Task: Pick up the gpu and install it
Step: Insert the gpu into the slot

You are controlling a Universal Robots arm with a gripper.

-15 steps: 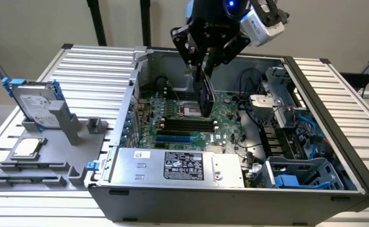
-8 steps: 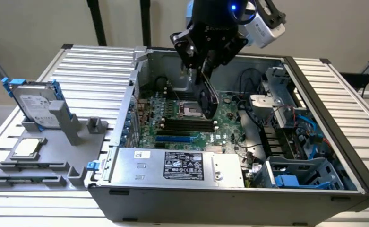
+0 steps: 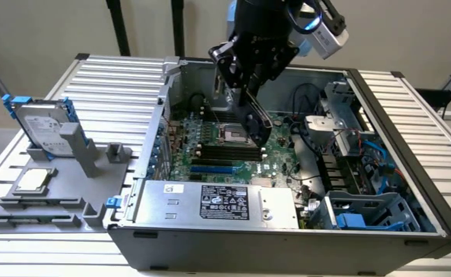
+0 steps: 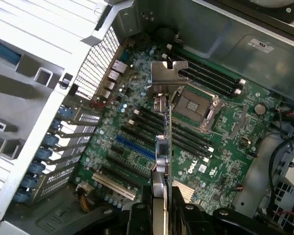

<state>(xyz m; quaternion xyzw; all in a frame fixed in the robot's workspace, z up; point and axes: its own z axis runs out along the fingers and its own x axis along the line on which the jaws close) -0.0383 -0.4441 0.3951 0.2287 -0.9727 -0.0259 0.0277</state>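
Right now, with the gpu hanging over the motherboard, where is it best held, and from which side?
By its upper long edge, from above, as the pincer grips the gpu now. The card hangs on edge, so its flat faces suit the pincer, and the lower edge and bracket are left free over the motherboard.

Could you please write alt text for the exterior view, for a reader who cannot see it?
A robot gripper holds the gpu over the motherboard inside an open computer case. On the exterior view's left, a hard drive and a CPU chip rest on a grey fixture.
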